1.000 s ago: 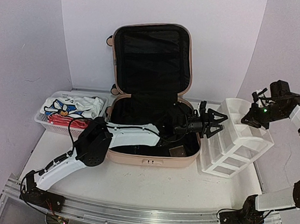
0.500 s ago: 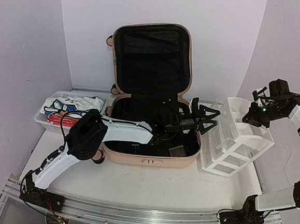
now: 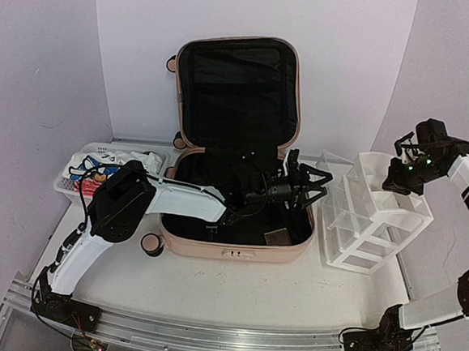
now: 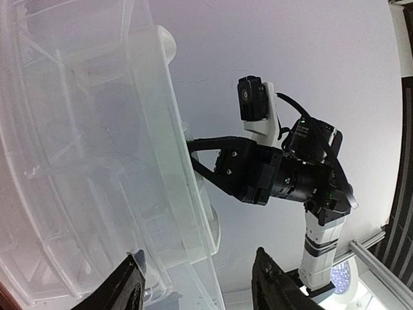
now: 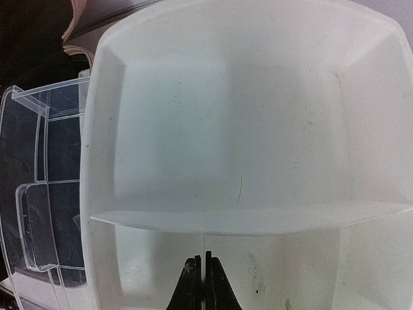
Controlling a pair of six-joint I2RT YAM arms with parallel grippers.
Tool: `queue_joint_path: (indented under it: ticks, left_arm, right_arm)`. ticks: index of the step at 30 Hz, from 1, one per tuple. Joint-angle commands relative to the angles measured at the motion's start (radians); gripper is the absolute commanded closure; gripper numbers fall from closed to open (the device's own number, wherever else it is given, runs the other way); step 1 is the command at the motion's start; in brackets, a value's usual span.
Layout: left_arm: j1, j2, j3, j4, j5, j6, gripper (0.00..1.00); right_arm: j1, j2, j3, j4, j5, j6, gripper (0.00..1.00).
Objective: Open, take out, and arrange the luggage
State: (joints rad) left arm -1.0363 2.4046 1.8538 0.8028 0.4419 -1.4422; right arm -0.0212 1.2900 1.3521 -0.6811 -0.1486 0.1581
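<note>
The luggage (image 3: 237, 94) lies open at the counter's 12 o'clock. My left tool (image 3: 308, 184), spread open, hovers at its 3 o'clock rim. The right tool (image 5: 199, 274) is clamped on the organizer (image 3: 394, 216) divider. I'd steady that, then dip left into the shell.

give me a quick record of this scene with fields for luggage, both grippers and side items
luggage: open, lid upright, base flat on table
left gripper: open, empty, at luggage base's right edge
right gripper: shut on drawer organizer divider
basket: left of luggage, holds clothes
</note>
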Motion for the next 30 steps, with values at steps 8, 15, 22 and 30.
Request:
queue_joint_path:
  ticks: [8, 15, 22, 30]
  left_arm:
    - [0.017, -0.103, -0.029, -0.276, 0.006, 0.266, 0.40]
    - [0.047, -0.207, -0.106, -0.528, -0.078, 0.445, 0.30]
    - [0.070, -0.286, -0.122, -0.728, -0.164, 0.585, 0.25]
    - [0.084, -0.158, 0.206, -1.249, -0.318, 0.644, 0.25]
  right_arm:
    - [0.004, 0.098, 0.049, -0.068, 0.196, -0.105, 0.98]
    - [0.006, 0.127, 0.066, -0.055, 0.206, -0.121, 0.77]
    - [0.008, 0.094, 0.089, -0.053, 0.192, -0.118, 0.58]
    - [0.009, 0.060, 0.165, -0.095, 0.205, -0.093, 0.46]
